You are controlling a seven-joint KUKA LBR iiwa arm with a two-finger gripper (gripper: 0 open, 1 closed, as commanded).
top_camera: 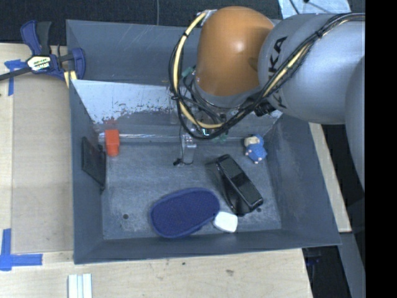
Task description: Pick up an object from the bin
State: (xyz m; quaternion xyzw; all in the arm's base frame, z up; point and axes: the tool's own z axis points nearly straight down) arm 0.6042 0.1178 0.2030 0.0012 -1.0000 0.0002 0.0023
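Note:
My gripper (187,153) hangs below the orange wrist cover over the bin's middle, its fingers pressed together and shut, with nothing between them. Its tip is just above the bare floor. A black rectangular box (236,184) lies tilted to the right and slightly in front of it. A large dark blue oval pad (183,212) rests near the front wall, and a small white piece (226,221) touches its right end. Behind the gripper, along the back wall, lies a clear tube (146,138) with an orange cap at its left end.
A small blue and white figure (254,149) sits at the right near the back. A flat black slab (93,160) leans against the left wall. The arm and its cables cover the bin's back right part.

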